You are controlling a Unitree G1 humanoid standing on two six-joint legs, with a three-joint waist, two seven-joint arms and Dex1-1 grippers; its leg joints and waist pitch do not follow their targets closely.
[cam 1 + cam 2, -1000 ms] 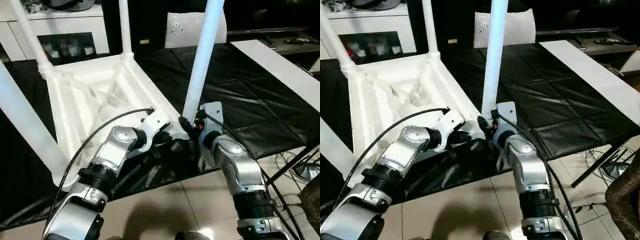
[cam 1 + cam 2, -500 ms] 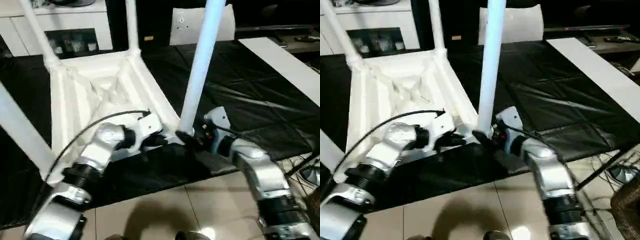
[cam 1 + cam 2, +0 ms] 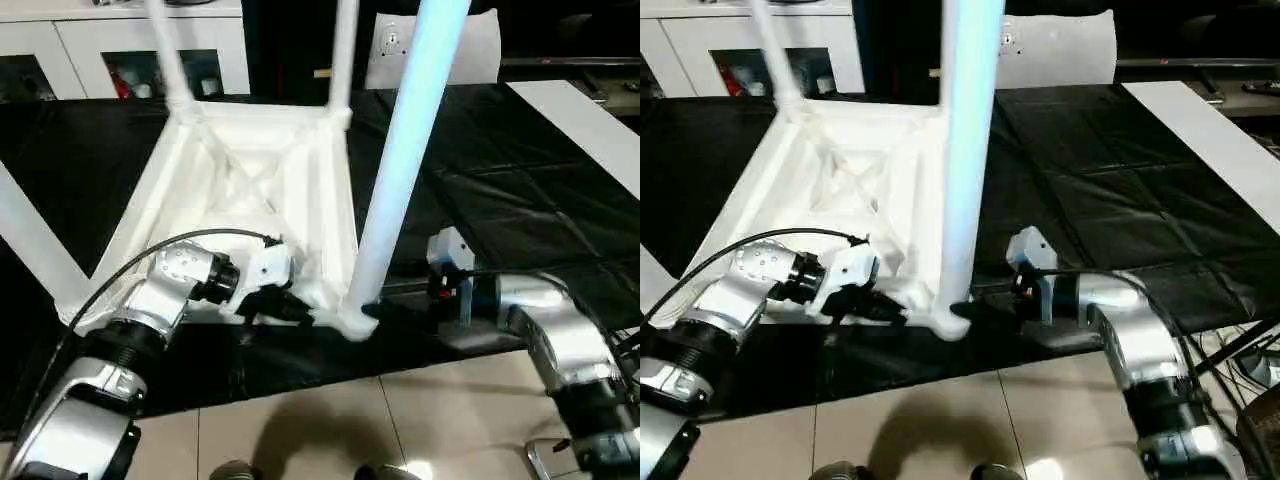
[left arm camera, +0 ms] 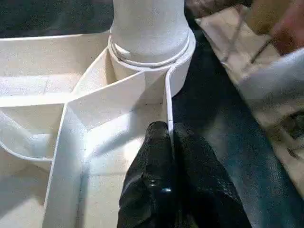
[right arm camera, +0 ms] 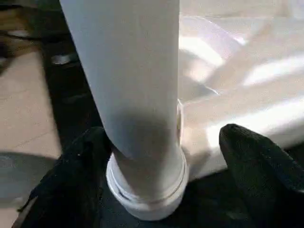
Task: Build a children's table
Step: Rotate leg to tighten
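Evidently assembly is near complete: the children's table (image 3: 250, 190) lies inverted on the black-covered tabletop (image 3: 520, 190), all four legs seated in corner sockets; turning it upright remains. The left pincer (image 4: 170, 156) is clamped on the rim beside the nearest leg (image 3: 400, 170). The right pincer (image 5: 156, 156) stands wide, straddling that leg's base without gripping, as its wrist view shows.

Tabletop (image 3: 250, 190) w/ legs swung round on the black cover; right gripper (image 5: 156, 180) fingers spread wider, now either side of nearest leg (image 3: 395, 180).
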